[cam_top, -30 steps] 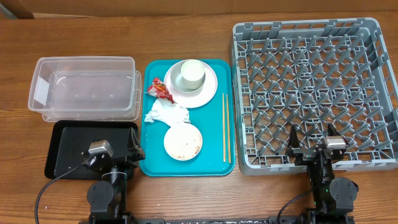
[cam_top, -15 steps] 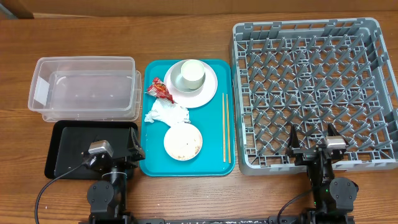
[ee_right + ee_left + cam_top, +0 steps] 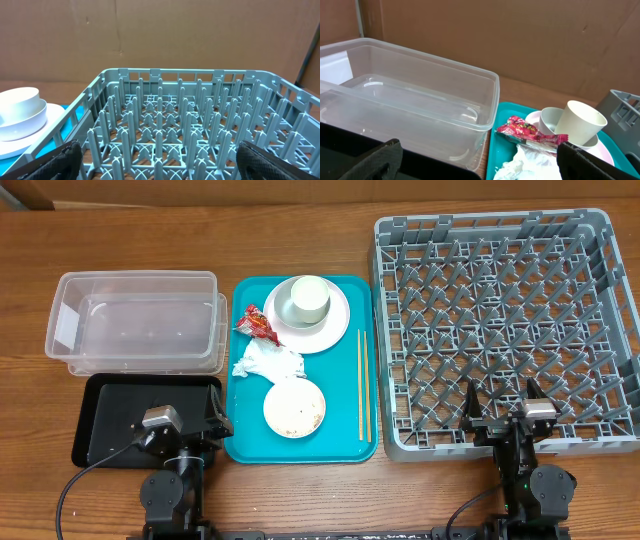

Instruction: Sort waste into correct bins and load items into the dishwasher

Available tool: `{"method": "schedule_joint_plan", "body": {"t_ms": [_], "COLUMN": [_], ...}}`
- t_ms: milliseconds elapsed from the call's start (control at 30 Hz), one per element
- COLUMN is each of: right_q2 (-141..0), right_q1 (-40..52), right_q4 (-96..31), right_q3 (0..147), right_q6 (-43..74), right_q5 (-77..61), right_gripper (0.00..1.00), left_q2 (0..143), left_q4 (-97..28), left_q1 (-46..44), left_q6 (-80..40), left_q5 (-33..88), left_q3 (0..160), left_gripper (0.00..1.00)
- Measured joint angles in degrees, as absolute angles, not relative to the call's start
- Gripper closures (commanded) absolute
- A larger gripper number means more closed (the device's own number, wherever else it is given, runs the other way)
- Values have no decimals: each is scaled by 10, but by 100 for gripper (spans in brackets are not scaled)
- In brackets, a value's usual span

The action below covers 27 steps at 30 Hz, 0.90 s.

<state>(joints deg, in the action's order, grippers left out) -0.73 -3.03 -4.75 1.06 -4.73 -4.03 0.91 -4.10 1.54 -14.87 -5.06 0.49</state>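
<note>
**Status: sorting and loading not started.**

1. All waste and all dishes lie on the teal tray (image 3: 340,395).
   - At its far end I see the plate (image 3: 330,332) with the cup (image 3: 309,299) on it. The left wrist view shows a small bowl (image 3: 549,121) touching the cup.
   - The red wrapper (image 3: 257,323) lies at the plate's left edge. The tissue (image 3: 267,362) lies just nearer, at the tray's middle left.
   - A second bowl (image 3: 294,407) sits at the tray's near end. It carries specks that I judge to be rice grains.
   - The chopsticks (image 3: 363,385) lie side by side along the tray's right edge.
2. Left of the tray, the clear tub (image 3: 135,278) and the black tray (image 3: 110,415) hold nothing that I can see.
3. Right of the tray, the dish rack (image 3: 480,221) shows only bare pegs.
4. The left gripper (image 3: 479,147) is spread wide and grasps nothing. It hovers just left of the tray's near corner, over the black tray.
5. The right gripper (image 3: 502,405) is likewise released and empty. It is well right of the tray, at the rack's near wall.

Remaining work, as I judge it:
- Put the wrapper, tissue and grains into the bins.
- Load the cup, plate, bowls and chopsticks into the rack.
</note>
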Motion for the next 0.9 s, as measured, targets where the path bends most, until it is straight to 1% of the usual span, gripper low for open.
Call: {"method": "schedule_joint_plan", "body": {"t_ms": [333,533,600,767,900], "right_q2": [-7,-7,-7,-7,-7], "right_q1": [-30,-30,-30,-30,-30], "right_q4": [-48,-48,-47,-48,-48], "right_q3": [11,11,11,11,11], "right_q6": [-47,-47,-47,-47,-47], "right_q5": [-40,-40,-41,-40,-40], "right_gripper": [0,0,0,0,0], "left_q2": [9,9,9,9,17], "left_q4": [-38,17,27,-15,-77], "left_q1": [15,15,15,15,15], "left_q6": [-149,-149,-149,-163,-170], "left_q5": [-50,-44,-23,15,25], "left_q3": [5,5,6,41,129], "left_gripper": [0,0,0,0,0]}}
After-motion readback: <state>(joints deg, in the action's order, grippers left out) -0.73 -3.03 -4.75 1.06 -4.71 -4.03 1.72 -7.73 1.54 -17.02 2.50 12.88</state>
